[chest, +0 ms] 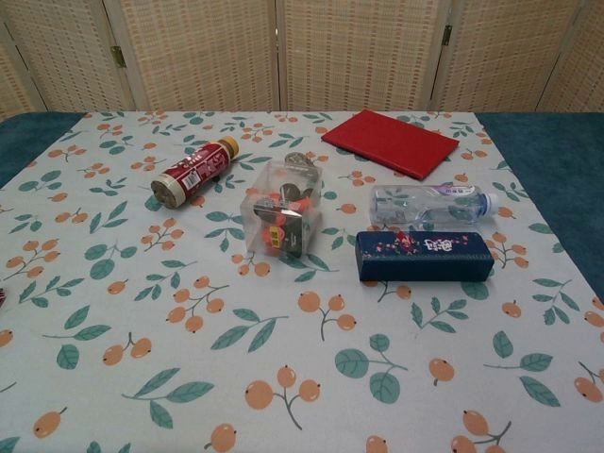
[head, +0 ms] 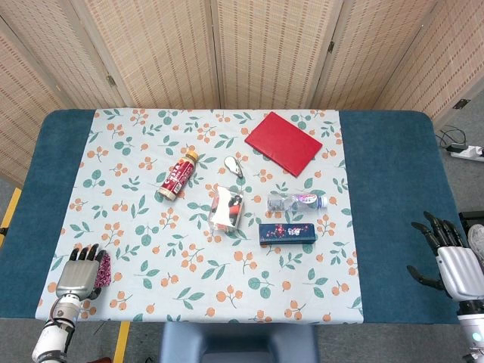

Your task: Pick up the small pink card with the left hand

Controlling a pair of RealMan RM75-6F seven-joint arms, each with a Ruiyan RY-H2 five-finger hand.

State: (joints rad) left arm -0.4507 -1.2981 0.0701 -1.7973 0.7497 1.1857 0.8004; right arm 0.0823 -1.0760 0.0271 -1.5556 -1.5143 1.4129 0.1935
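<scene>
Floral bench (head: 45, 227): left hand (head: 78, 277) fingers right at small pink card (head: 105, 268); lift step next. Right hand (head: 456, 266) fingers spread, idle.

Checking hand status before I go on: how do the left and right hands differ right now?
The left hand sits at the near left edge of the floral cloth, with the small pink card right at its fingers; the right hand is off the cloth by the table's near right corner, with nothing near it. The right hand's fingers are visibly spread; the left hand's lie closer together. Both show only in the head view, with fingers pointing away from the robot.
</scene>
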